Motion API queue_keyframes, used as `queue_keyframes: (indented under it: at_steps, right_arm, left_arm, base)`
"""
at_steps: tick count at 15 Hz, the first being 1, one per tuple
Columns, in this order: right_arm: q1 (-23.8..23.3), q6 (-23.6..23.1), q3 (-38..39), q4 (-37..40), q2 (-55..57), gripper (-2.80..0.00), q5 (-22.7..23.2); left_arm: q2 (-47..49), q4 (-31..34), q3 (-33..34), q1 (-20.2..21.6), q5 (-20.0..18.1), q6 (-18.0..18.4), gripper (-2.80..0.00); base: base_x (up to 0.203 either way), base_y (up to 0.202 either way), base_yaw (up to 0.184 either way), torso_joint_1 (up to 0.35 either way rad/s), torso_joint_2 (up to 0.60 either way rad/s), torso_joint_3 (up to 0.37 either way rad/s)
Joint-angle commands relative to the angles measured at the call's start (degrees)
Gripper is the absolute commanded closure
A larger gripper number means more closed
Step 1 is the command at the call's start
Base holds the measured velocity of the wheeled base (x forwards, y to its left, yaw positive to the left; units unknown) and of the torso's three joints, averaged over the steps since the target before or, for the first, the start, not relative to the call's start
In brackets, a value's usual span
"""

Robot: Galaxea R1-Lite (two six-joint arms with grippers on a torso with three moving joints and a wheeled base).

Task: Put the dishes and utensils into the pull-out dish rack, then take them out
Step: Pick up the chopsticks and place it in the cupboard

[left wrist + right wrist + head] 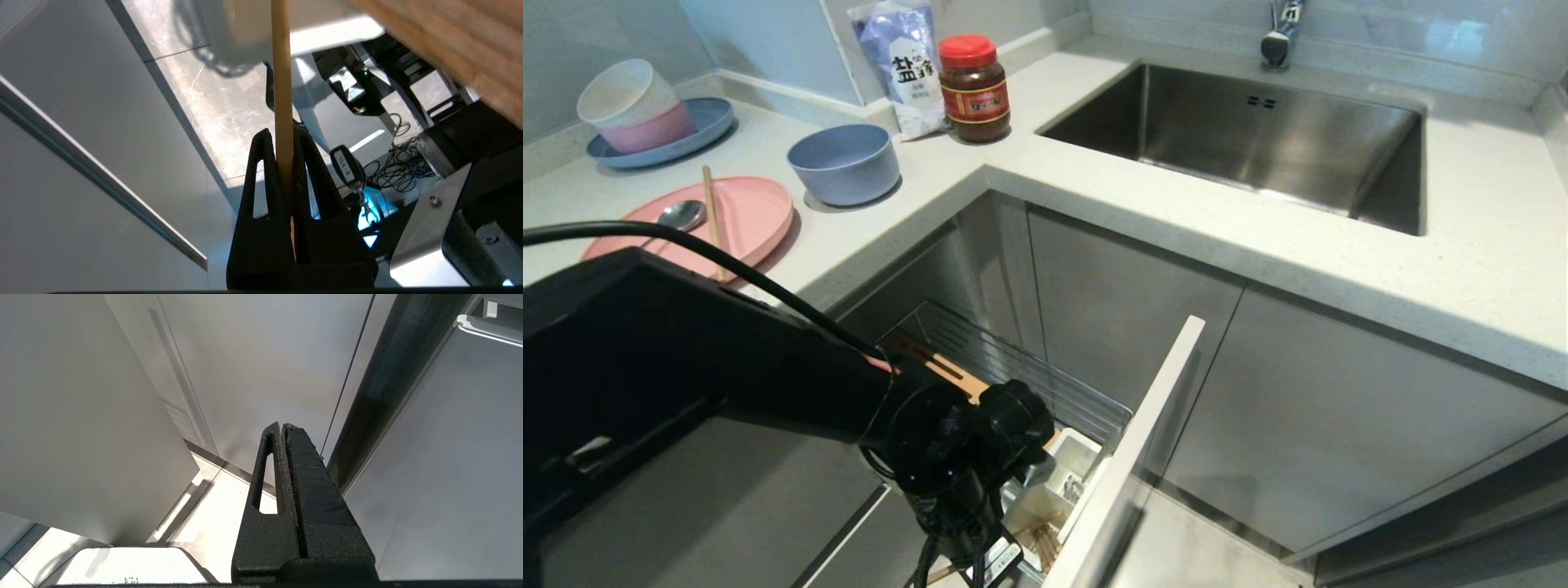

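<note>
Low over the open rack (1045, 384), the left gripper (282, 141) pinches one chopstick (281, 81) between its black ribbed fingers (261, 179), the smooth round stick running straight out past their tips. From the head view the arm hides the gripper, which hangs near the white cutlery cup (1068, 480) beside the rack's grey front panel (1131, 457); I cannot tell whether the stick's tip is in the cup yet. The right gripper (282, 425) is parked by the cabinets, fingers pressed together on nothing. Farther back, the chrome wire basket and slotted wooden board (939, 363) look bare. On the speckled counter (1176, 212) sit the matte pink plate (752, 216), carrying the shiny spoon (680, 216) and second chopstick (711, 214), and beyond it the blue-grey bowl (845, 162). Loading seems barely begun; most items and all unloading remain.
</note>
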Motion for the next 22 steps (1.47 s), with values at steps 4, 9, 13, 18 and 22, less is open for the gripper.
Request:
queue_keyframes:
  at_steps: [4, 9, 13, 18, 22]
  right_arm:
    - [0.0, 0.0, 0.1, 0.0, -0.2, 0.0, 0.0]
    - [0.0, 0.0, 0.1, 0.0, -0.2, 0.0, 0.0]
    - [0.0, 0.0, 0.1, 0.0, -0.2, 0.0, 0.0]
    - [0.0, 0.0, 0.1, 0.0, -0.2, 0.0, 0.0]
    - [0.1, 0.0, 0.1, 0.0, -0.2, 0.0, 0.0]
  left_arm:
    - [1.1, -0.4, -0.3, 0.9, 0.0, 0.0, 0.0]
    - [1.1, -0.4, -0.5, 0.9, 0.0, -0.1, -2.8]
    - [0.8, -0.4, -0.6, 0.9, 0.1, -0.4, -2.8]
    - [-4.5, -0.1, -0.5, 0.9, 1.5, -1.5, -2.8]
    - [-12.4, 0.0, -0.1, 0.9, 6.6, -3.7, -2.8]
  base:
    - [0.0, 0.0, 0.0, 0.0, 0.0, 0.0]
    - [0.0, 0.0, 0.0, 0.0, 0.0, 0.0]
    - [0.0, 0.0, 0.0, 0.0, 0.0, 0.0]
    - [0.0, 0.0, 0.0, 0.0, 0.0, 0.0]
    - [0.0, 0.0, 0.0, 0.0, 0.0, 0.0]
